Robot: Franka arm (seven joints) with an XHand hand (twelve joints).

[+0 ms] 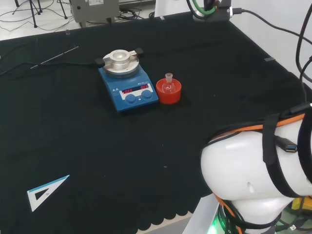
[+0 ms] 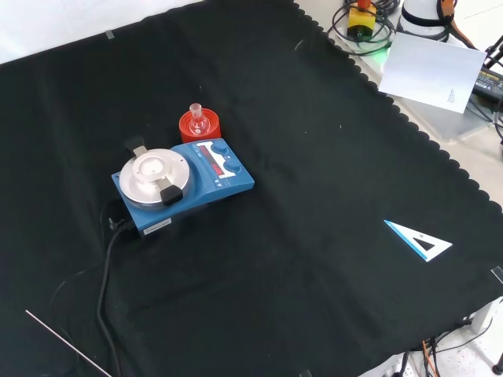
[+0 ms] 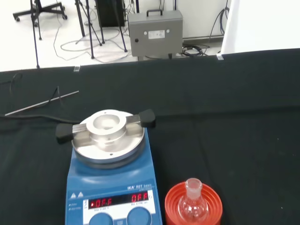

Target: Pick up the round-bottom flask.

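Waiting untouched: small clear glass round-bottom flask (image 1: 168, 86) upright in a red ribbed ring stand (image 1: 168, 92) on the black-cloth desk (image 1: 73, 146).

Seated neck-up, long axis vertical, just beside the blue magnetic stirrer hotplate with round silver top plate (image 1: 127, 83), at its right corner in the head view and behind it in the front view. Well apart from the white arm link (image 1: 253, 180), which fills the lower right of the head view, so flask to the left of and beyond the arm there. Seen close ahead through the wrist camera, flask (image 3: 193, 206) low and a little off centre, suggesting an approach mostly forward and down. Hand state impossible to tell. Clear set square (image 1: 46, 191) far off at the near desk edge, out of the way.
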